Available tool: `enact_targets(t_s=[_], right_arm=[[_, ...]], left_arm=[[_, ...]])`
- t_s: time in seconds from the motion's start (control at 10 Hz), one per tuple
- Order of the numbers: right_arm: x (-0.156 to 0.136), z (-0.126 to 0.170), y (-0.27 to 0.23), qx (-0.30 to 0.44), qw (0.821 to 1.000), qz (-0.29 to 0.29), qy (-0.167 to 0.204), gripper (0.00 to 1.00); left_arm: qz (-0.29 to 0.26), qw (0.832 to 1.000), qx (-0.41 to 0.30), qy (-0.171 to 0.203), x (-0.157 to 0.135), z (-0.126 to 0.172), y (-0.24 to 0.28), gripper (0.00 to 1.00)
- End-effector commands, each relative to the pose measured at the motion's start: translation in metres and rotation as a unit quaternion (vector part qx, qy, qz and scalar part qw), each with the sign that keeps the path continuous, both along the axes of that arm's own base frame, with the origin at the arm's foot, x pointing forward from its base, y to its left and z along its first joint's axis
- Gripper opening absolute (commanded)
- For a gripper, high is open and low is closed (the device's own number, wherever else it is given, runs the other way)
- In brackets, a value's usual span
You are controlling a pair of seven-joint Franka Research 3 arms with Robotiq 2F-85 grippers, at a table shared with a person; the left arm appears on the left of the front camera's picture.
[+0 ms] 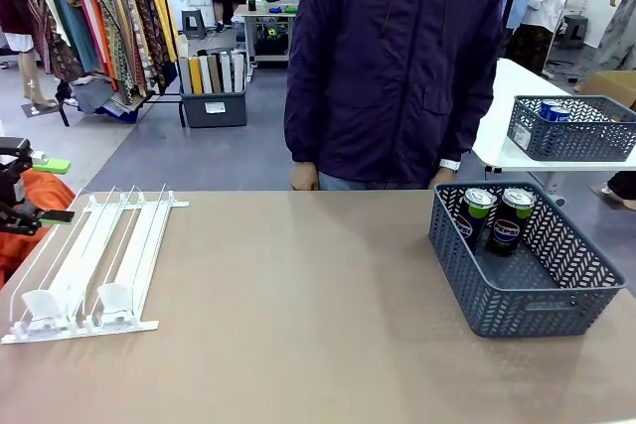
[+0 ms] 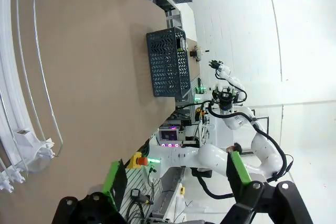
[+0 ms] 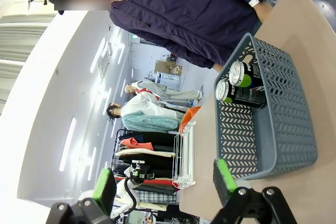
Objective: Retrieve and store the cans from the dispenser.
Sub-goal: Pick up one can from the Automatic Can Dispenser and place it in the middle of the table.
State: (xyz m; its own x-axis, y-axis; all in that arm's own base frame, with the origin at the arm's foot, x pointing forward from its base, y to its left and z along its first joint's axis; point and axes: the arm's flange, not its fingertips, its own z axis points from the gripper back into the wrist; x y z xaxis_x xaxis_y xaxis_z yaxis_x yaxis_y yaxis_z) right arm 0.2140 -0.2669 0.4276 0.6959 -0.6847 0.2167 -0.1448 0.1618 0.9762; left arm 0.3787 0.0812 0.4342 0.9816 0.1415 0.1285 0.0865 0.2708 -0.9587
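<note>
dispenser (image 1: 94, 265) left, cans (image 1: 495, 217) in basket (image 1: 527, 290) right

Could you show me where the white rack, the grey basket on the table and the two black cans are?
White rack (image 1: 94, 265), front view, on one of its middle rails.
Grey basket (image 1: 517, 300), front view, on its near lattice wall.
Black cans (image 1: 476, 215), front view, on the label of the left can, standing in the basket.

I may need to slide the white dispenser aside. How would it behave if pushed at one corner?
The dispenser is a flat frame of thin white rails with empty lanes, so it probably weighs little and would slide easily on the smooth table. Pushed at one corner, it would likely pivot rather than travel straight. The thin rails and clear front stops might flex.
</note>
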Motion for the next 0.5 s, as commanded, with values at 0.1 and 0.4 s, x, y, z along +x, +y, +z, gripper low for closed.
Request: enact_targets(t_s=[0.1,0.4], right_arm=[[0.0012,0.0045,0.0009,0.005,1.0,-0.002,-0.002,1.0],[0.0012,0.0045,0.0009,0.005,1.0,-0.002,-0.002,1.0]], left_arm=[[0.001,1.0,0.006,0.003,-0.0032,0.0013,-0.0004,1.0],[0.001,1.0,0.006,0.003,-0.0032,0.0013,-0.0004,1.0]])
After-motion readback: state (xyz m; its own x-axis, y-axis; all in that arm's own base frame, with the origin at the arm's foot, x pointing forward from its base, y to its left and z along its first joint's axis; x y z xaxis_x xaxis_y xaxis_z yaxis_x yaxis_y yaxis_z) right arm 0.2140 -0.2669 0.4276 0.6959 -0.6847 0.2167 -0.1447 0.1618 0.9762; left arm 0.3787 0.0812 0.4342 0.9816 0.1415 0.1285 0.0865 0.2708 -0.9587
